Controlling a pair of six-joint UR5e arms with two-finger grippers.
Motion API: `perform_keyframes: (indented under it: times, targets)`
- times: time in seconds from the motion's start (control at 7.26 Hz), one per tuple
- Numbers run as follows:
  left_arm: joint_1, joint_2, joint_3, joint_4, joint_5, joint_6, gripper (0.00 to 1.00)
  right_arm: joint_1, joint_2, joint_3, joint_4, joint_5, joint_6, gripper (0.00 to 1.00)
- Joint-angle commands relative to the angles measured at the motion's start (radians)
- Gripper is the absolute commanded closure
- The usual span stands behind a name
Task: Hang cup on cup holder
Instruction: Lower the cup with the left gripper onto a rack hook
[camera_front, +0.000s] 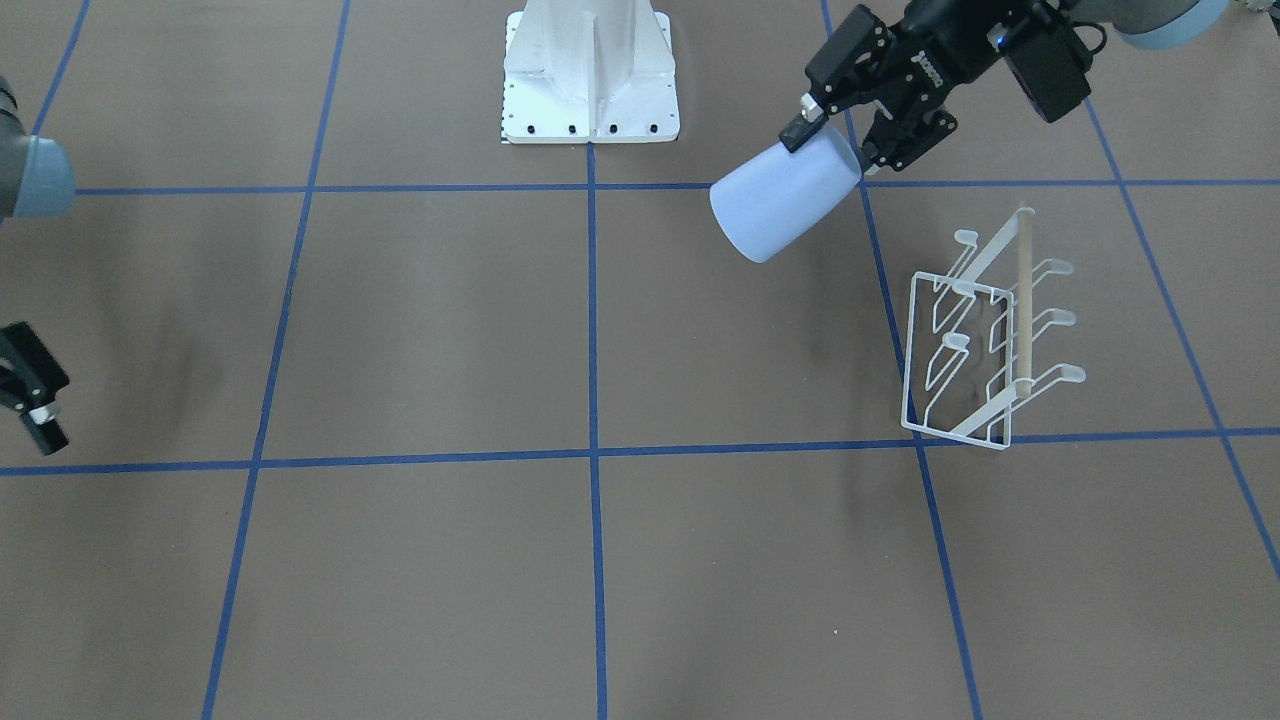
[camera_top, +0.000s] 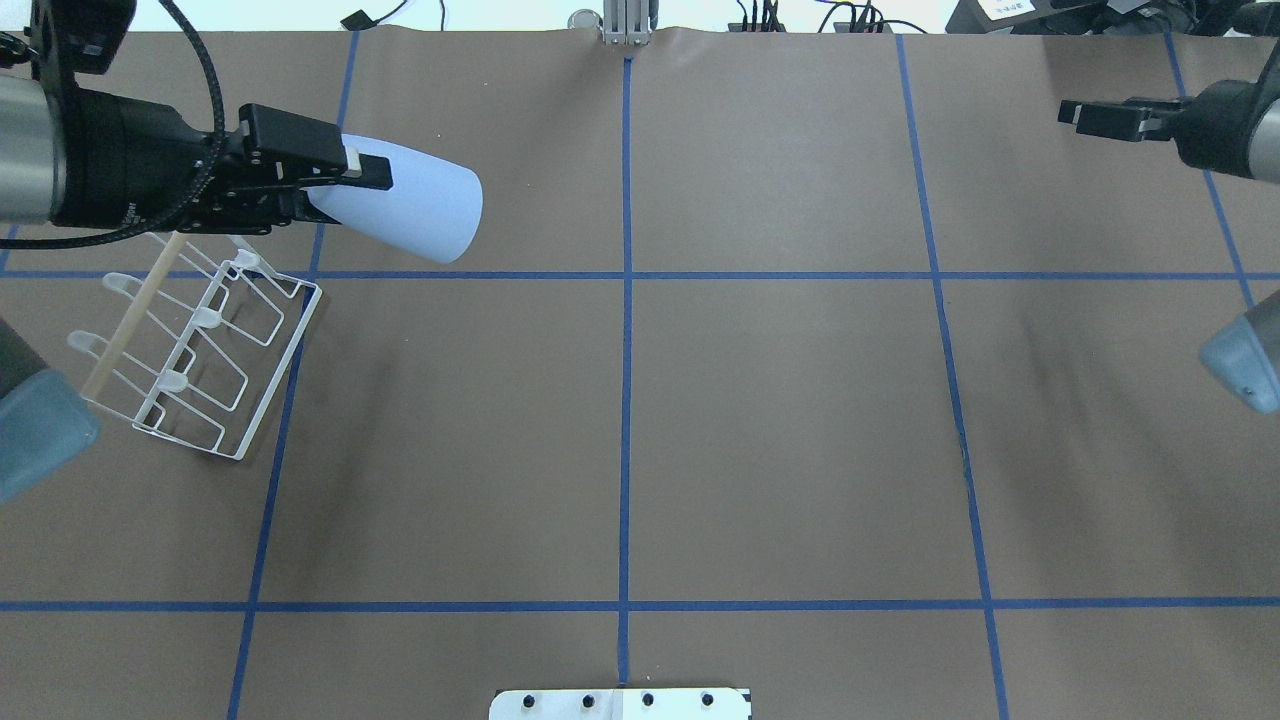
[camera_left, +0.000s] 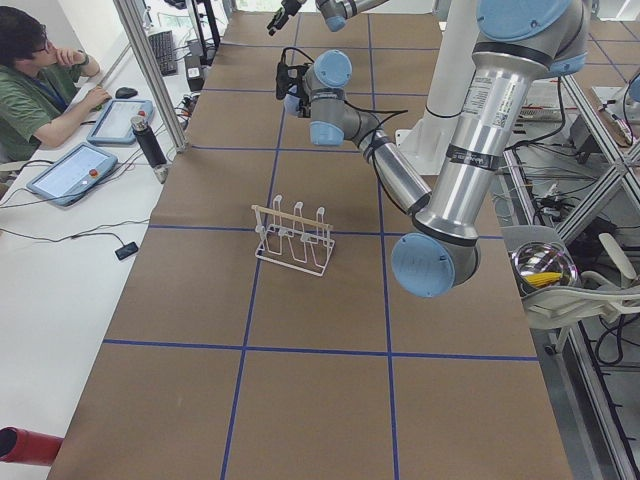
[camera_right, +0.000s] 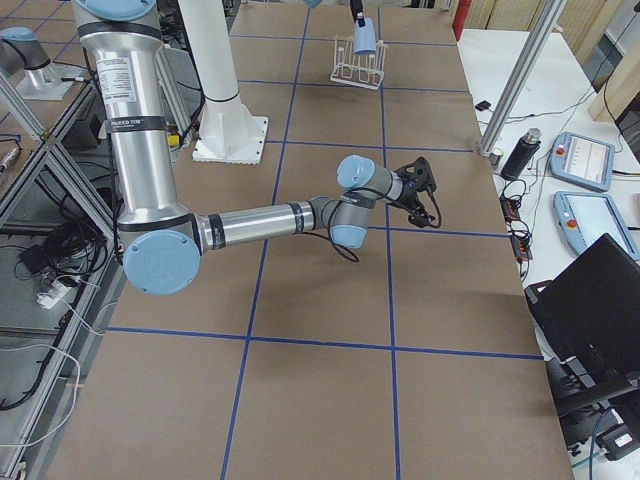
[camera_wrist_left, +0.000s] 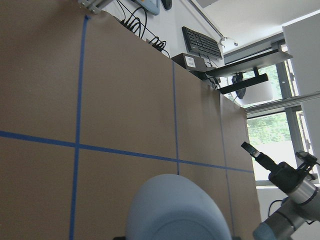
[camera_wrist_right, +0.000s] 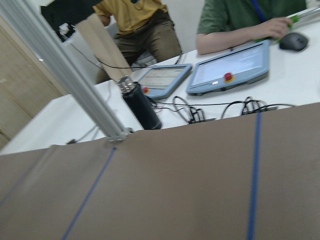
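My left gripper (camera_top: 340, 190) is shut on one end of the pale blue cup (camera_top: 420, 205) and holds it tilted in the air. The cup's free end points toward the table's middle. It also shows in the front view (camera_front: 780, 205), under the left gripper (camera_front: 835, 140), and fills the bottom of the left wrist view (camera_wrist_left: 172, 210). The white wire cup holder (camera_top: 285, 365) stands on the table just farther from the table's middle than the cup, apart from it, with no cup on its prongs; it also shows in the front view (camera_front: 1023, 300). My right gripper (camera_top: 1068, 113) is open and empty, far off at the other end.
The white robot base (camera_front: 590, 90) stands at the table's near edge. Blue tape lines cross the brown table. Beyond the far edge are operators, tablets (camera_wrist_right: 230, 72) and a black bottle (camera_wrist_right: 142, 107) by a metal post.
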Motion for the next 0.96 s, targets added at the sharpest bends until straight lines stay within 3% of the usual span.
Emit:
perform_keyframes:
  times: [0.0,0.28,0.69,0.83]
  targets:
    - [-0.019,0.007,-0.082,0.394,0.004,0.286,1.0,0.117,-0.001,-0.006,-0.325,0.143,-0.382,0.0]
    - [-0.043,0.001,-0.122,0.637,0.009,0.502,1.0,0.195,-0.019,-0.007,-0.561,0.394,-0.424,0.0]
    - [-0.055,-0.031,-0.098,0.808,0.078,0.686,1.0,0.258,0.008,0.011,-0.965,0.415,-0.785,0.0]
    - [-0.055,-0.071,-0.068,0.871,0.113,0.742,1.0,0.267,0.011,0.017,-1.015,0.415,-0.802,0.0]
